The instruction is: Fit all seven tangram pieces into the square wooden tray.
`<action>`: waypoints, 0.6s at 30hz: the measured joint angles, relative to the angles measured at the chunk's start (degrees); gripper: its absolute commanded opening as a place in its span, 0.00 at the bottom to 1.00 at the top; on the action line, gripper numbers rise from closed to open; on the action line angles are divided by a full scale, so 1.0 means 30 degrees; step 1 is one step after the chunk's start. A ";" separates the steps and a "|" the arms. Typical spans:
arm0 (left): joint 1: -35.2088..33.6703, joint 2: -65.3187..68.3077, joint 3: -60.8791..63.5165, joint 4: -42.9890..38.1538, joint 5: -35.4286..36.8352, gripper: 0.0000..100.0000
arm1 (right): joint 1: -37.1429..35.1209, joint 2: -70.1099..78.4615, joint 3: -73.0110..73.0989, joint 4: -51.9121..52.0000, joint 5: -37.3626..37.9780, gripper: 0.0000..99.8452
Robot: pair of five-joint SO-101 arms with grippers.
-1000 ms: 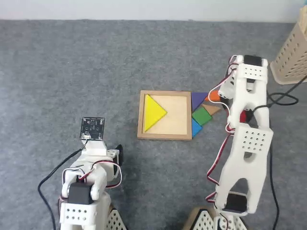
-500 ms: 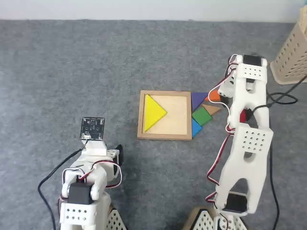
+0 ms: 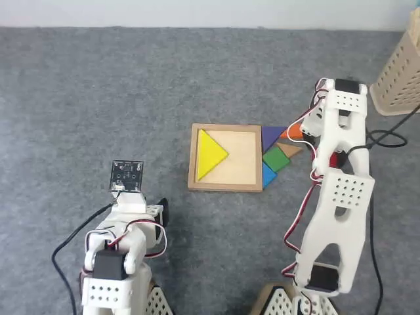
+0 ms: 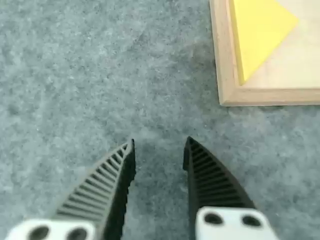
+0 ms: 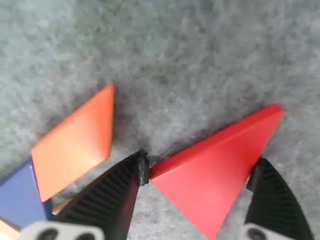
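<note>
Right gripper (image 5: 200, 169) is spread wide, straddling the red triangle (image 5: 220, 165), which is tilted between the fingers just beside the orange parallelogram (image 5: 75, 145). Left gripper (image 4: 159, 150) hangs parted too, over carpet near a corner of the wooden tray (image 4: 225, 75). The yellow triangle (image 3: 210, 154) sits inside the tray.

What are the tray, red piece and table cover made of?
Tray: looks like pale unfinished wood, faint grain on its rim. Red piece: smooth painted face, likely wood, core hidden. Table cover: grey fuzzy felt or carpet.
</note>
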 measured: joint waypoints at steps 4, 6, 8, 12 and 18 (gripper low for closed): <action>0.0000 0.0000 0.0000 0.0000 0.0000 0.15 | -0.0059 0.0000 -0.0147 0.0117 0.0000 0.32; 0.0000 0.0000 0.0000 0.0000 0.0000 0.15 | -0.0117 0.0000 -0.0147 0.0117 0.0000 0.29; 0.0000 0.0000 0.0000 0.0000 0.0000 0.15 | -0.0147 0.0000 -0.0147 0.0117 0.0000 0.24; 0.0000 0.0000 0.0000 0.0000 0.0000 0.15 | -0.0117 0.0000 -0.0147 0.0176 0.0000 0.19; 0.0000 0.0000 0.0000 0.0000 0.0000 0.15 | 0.0176 0.0000 -0.0147 0.0293 -0.0264 0.15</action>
